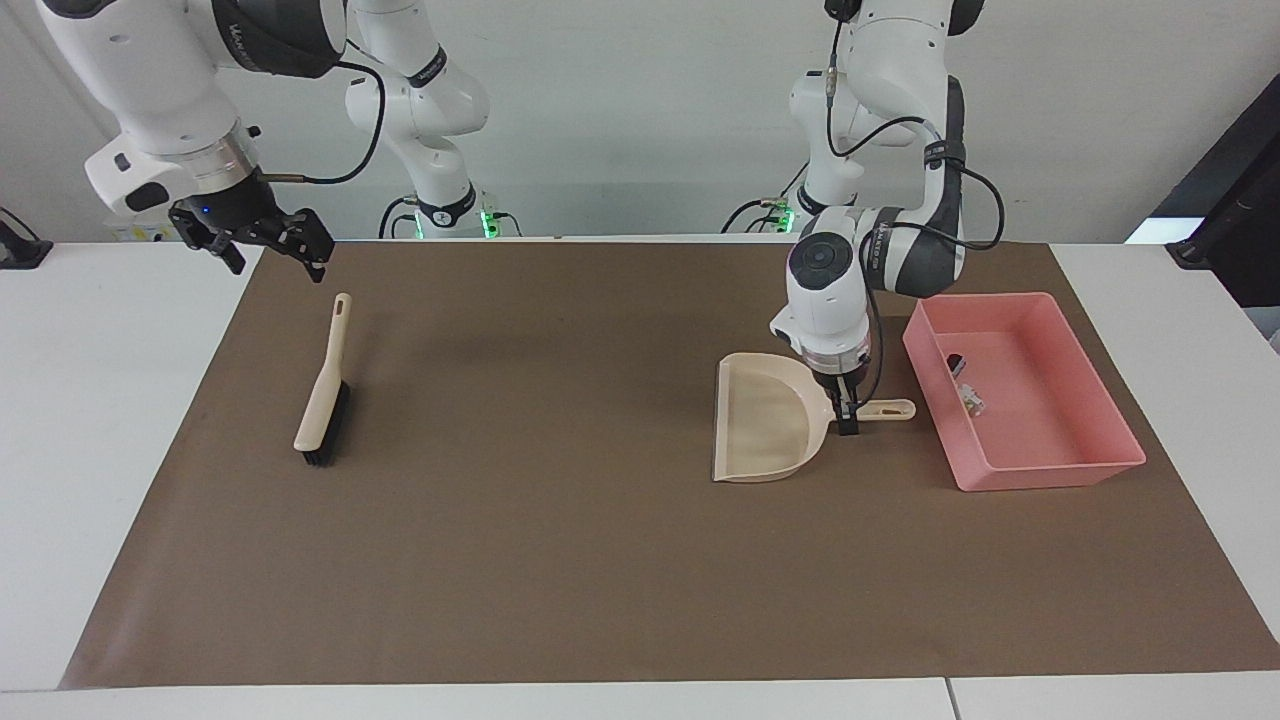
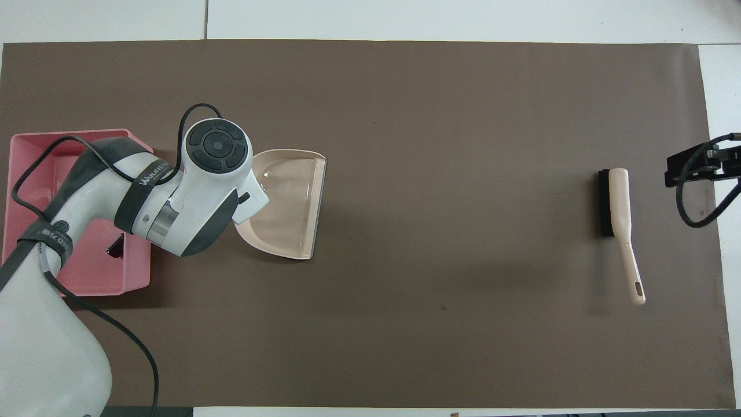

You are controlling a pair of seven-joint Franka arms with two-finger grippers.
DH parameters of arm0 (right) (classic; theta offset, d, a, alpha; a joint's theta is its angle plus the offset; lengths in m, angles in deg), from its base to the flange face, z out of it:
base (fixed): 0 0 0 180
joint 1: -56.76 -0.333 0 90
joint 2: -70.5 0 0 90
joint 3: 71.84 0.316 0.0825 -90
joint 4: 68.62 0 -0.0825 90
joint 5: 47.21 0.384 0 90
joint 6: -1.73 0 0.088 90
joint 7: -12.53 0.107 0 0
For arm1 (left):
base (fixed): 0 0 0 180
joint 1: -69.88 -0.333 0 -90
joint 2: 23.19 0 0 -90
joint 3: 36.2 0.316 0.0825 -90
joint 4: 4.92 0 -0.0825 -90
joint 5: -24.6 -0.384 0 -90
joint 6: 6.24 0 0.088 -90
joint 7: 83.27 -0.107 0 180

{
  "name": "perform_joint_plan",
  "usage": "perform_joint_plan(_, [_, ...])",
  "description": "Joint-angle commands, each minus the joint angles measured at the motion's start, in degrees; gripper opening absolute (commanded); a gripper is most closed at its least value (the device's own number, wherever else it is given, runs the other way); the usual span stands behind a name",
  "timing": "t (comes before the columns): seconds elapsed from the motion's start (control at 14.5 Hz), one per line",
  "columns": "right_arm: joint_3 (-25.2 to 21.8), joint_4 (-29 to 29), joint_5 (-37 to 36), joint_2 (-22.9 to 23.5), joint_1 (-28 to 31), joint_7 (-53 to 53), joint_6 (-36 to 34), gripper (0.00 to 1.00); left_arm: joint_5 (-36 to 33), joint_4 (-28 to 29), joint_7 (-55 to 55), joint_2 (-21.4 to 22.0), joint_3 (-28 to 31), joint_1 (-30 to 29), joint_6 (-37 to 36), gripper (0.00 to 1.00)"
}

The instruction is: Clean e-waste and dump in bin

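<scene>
The pink bin [image 1: 1040,472] stands on the brown mat at the left arm's end of the table. In it lie the e-waste pieces: a dark chip [image 1: 957,362] and a white piece [image 1: 970,399]. My left gripper [image 1: 848,418] is opening at the handle [image 1: 890,409] of the beige dustpan [image 1: 765,420], which sits level and low on the mat beside the bin. The dustpan looks empty. In the overhead view the left arm covers part of the bin [image 2: 35,156] and the dustpan [image 2: 292,202]. My right gripper [image 1: 270,243] is open, raised over the mat's edge near the brush handle.
A beige hand brush [image 1: 322,400] with black bristles lies on the mat at the right arm's end; it also shows in the overhead view [image 2: 617,202]. The brown mat [image 1: 560,560] covers most of the white table.
</scene>
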Motion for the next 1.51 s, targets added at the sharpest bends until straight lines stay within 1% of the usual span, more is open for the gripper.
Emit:
perform_joint_plan(0.0, [0.76, -2.96, 2.31, 0.3, 0.61, 0.41, -3.66, 1.0, 0.78, -2.79, 0.09, 2.19, 0.79, 0.43, -6.1, 1.0])
perform_joint_plan(0.21, [0.76, -3.33, 2.49, 0.57, 0.52, 0.41, -3.33, 1.0, 0.78, -3.23, 0.0, 3.07, 0.79, 0.86, -7.6, 1.0])
perform_joint_plan(0.34, [0.76, -3.24, 2.84, 0.57, 0.26, 1.55, -1.14, 1.0, 0.78, -3.14, 0.0, 3.68, 1.14, 0.25, -8.57, 1.0])
perform_joint_plan(0.41, [0.84, -3.24, 2.76, 0.57, 0.26, 2.25, -1.13, 1.0, 0.86, -3.06, 0.09, 4.04, 1.14, -0.88, -8.66, 1.0])
perform_joint_plan(0.48, [0.93, -3.07, 2.67, 0.57, 0.0, 2.34, -0.87, 1.0, 1.3, -3.06, 0.17, 4.56, 1.14, -2.89, -9.01, 1.0])
perform_joint_plan(0.62, [0.93, -2.63, 2.49, 0.49, 0.0, 1.99, -0.43, 1.0, 5.33, -2.79, 0.0, 6.06, 1.23, -5.71, -10.94, 1.0])
perform_joint_plan(0.76, [0.93, -2.63, 2.58, 0.4, -0.7, 2.26, -0.43, 1.0, 7.1, -2.79, 0.0, 7.37, 1.14, -9.31, -12.96, 1.0])
perform_joint_plan(1.03, [0.76, -1.93, 2.76, 0.14, -0.01, 2.35, -0.51, 1.0, 14.3, -2.53, 0.0, 9.93, 1.23, -17.84, -17.18, 1.0])
perform_joint_plan(1.24, [0.76, -1.75, 2.76, 0.05, -0.09, 2.26, -0.51, 1.0, 15.19, -2.61, 0.87, 11.86, 1.14, -22.67, -18.93, 1.0])
perform_joint_plan(1.31, [0.76, -1.75, 2.76, 0.05, -0.09, 2.08, -0.34, 1.0, 16.32, -2.62, 3.14, 12.39, 1.23, -23.73, -19.81, 1.0])
perform_joint_plan(1.45, [0.76, -1.66, 2.76, 0.05, -0.44, 2.61, 0.01, 1.0, 16.86, -2.88, 11.91, 13.53, 1.23, -24.45, -22.89, 1.0])
